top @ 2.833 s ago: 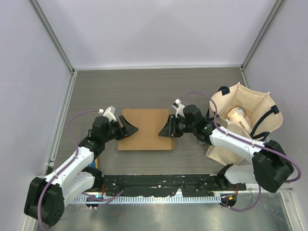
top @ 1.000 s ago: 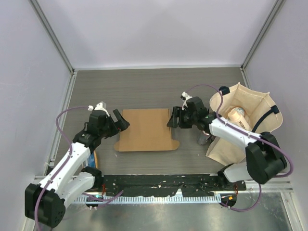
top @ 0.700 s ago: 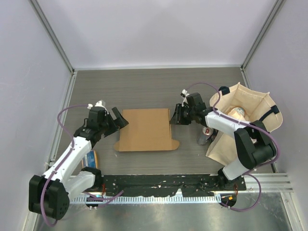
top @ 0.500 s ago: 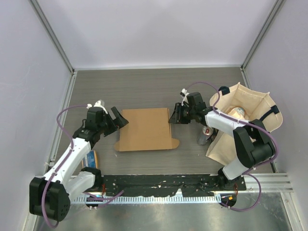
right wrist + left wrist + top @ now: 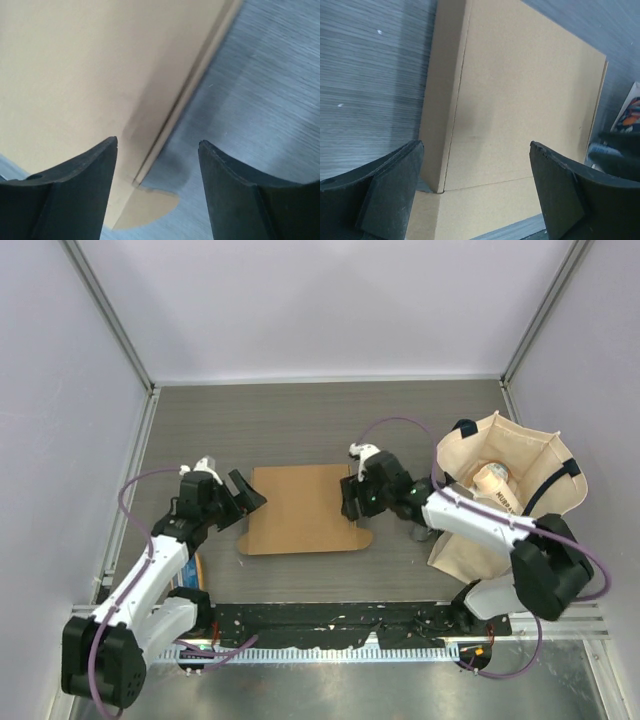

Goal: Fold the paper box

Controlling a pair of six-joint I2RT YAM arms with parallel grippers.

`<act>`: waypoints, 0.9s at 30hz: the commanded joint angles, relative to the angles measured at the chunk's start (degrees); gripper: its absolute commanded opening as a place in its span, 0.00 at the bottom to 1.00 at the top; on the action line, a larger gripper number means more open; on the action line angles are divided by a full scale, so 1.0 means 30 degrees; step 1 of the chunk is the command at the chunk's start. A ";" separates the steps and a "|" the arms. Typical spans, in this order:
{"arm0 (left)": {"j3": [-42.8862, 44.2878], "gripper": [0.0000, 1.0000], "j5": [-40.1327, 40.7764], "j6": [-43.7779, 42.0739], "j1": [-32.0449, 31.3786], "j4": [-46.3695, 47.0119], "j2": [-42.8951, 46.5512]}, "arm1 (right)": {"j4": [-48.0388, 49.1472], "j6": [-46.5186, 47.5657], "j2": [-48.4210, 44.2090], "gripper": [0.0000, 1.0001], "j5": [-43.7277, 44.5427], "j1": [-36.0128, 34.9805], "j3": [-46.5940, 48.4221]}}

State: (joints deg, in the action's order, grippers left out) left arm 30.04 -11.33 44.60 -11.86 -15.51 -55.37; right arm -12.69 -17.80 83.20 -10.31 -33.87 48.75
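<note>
Since the last look our right fingers (image 5: 70,190) have slid in over the right edge of the flat brown corrugated cardboard box (image 5: 300,508), spread open. We see the left fingers (image 5: 375,200) open too at its left edge, gripping nothing. Box lies flat mid grey wood-grain worktop (image 5: 300,430)

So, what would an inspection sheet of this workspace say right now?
Surface: grey wood-grain table.
Job's things: paper box lying flat and closed, tabs poking out at its near corners.
Clutter: cloth tote bag at the right, something pale inside.
Grippers: left gripper open by the box's left edge; right gripper open over its right edge; neither holds it.
Cables: purple cable looping off each arm.
Surroundings: pale walls, metal frame posts.
</note>
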 commanded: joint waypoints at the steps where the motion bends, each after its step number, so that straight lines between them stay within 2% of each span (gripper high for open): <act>1: 0.0853 0.91 0.2890 0.0338 0.0115 -0.1738 0.2341 | -0.2010 0.3878 -0.3383 0.74 1.0999 -0.5050 0.0801; 2: 0.1116 0.92 0.3624 0.0600 0.0115 -0.2470 0.2780 | -0.1982 0.4927 -0.3648 0.75 1.1951 -0.6161 0.0800; 3: 0.1728 0.92 0.5632 0.0747 0.0115 -0.3811 0.3422 | -0.1721 0.5576 -0.4057 0.75 1.2599 -0.8086 0.0742; 4: 0.2053 0.94 0.6319 0.0981 0.0115 -0.4463 0.3777 | -0.1515 0.5844 -0.4148 0.75 1.3591 -0.9294 0.0655; 5: 0.2375 0.95 0.7022 0.1302 0.0144 -0.5543 0.4041 | -0.1223 0.7499 -0.4178 0.75 1.3833 -1.0293 0.0364; 6: 0.2929 0.96 0.7813 0.1480 0.0144 -0.6017 0.4537 | -0.0785 0.8154 -0.3917 0.75 1.4097 -1.2478 0.0245; 9: 0.3725 0.97 0.8610 0.1920 0.0144 -0.7309 0.5068 | 0.0039 1.0495 -0.2718 0.76 1.6204 -1.5391 0.0183; 10: 0.3813 0.97 0.8641 0.1921 0.0173 -0.7456 0.5302 | 0.0069 1.0939 -0.1379 0.77 1.6586 -1.6444 0.0388; 14: 0.3582 0.96 0.8466 0.1687 0.0173 -0.7693 0.5918 | 0.1178 1.2815 0.1880 0.77 1.9945 -1.7801 0.1384; 16: 0.3346 0.96 0.8407 0.1364 0.0173 -0.7634 0.6182 | 0.2963 1.4071 0.2907 0.77 2.1328 -1.7890 0.1386; 22: 0.2702 0.95 0.7558 0.1247 0.0173 -0.7546 0.7032 | 0.6160 1.6332 0.5780 0.76 2.3327 -1.8125 0.1591; 25: 0.2554 0.95 0.7527 0.1101 0.0202 -0.7399 0.7295 | 0.7215 1.7182 0.6514 0.71 2.3939 -1.8125 0.1591; 27: 0.2642 0.95 0.7644 0.0896 0.0202 -0.7370 0.7354 | 0.7511 1.7447 0.6778 0.62 2.4264 -1.8154 0.1649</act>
State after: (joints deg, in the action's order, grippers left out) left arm 37.85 11.44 48.88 -11.60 -38.20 -34.24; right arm 2.09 30.37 102.80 56.23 -87.92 51.27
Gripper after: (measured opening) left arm 0.954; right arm 0.675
